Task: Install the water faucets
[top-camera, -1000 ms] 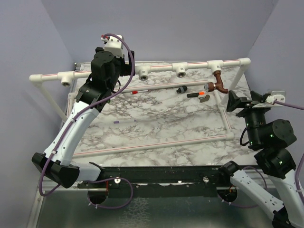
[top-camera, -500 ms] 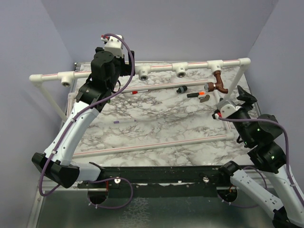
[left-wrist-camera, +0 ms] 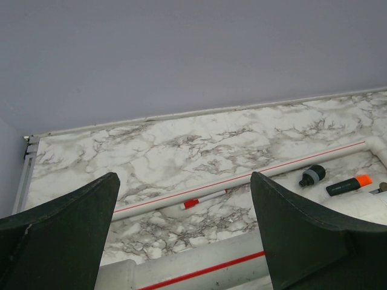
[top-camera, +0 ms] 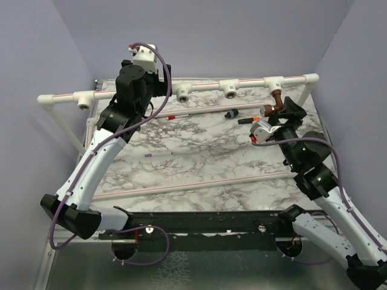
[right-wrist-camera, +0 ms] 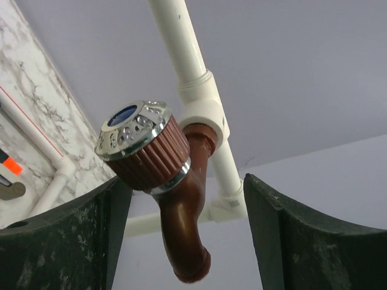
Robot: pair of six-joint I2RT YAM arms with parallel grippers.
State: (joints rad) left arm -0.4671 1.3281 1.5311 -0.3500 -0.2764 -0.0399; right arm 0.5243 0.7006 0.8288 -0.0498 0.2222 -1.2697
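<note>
**Reddish-brown tap seated in rail, right gripper bracketing it**

Reddish-brown faucet [right-wrist-camera: 171, 181] is sitting at 2 o'clock on the table [top-camera: 199, 151]. Its neck is plugged into the white T-fitting [right-wrist-camera: 204, 113] on the far pipe rail [top-camera: 205, 85], with the spout pointing sideways to the right and the silvery knob end facing the right wrist camera. The right gripper [top-camera: 288, 110] is hovering at the tap, fingers apart with one on each side and not touching it. The left gripper [left-wrist-camera: 182, 199] is hanging by the rail at 11 o'clock, also spread wide and carrying nothing. A black cap [left-wrist-camera: 312, 175] and an orange-tipped marker [left-wrist-camera: 347, 184] are lying on the marble near 1 o'clock. The green faucet is not showing in any view.

Judging the step: this looks like seating or tightening the brown tap. The next move probably calls for pinching the ribbed knob or the body squarely, then twisting or pushing along the socket axis. An off-centre grip is risking a slip on the curved spout.
</note>
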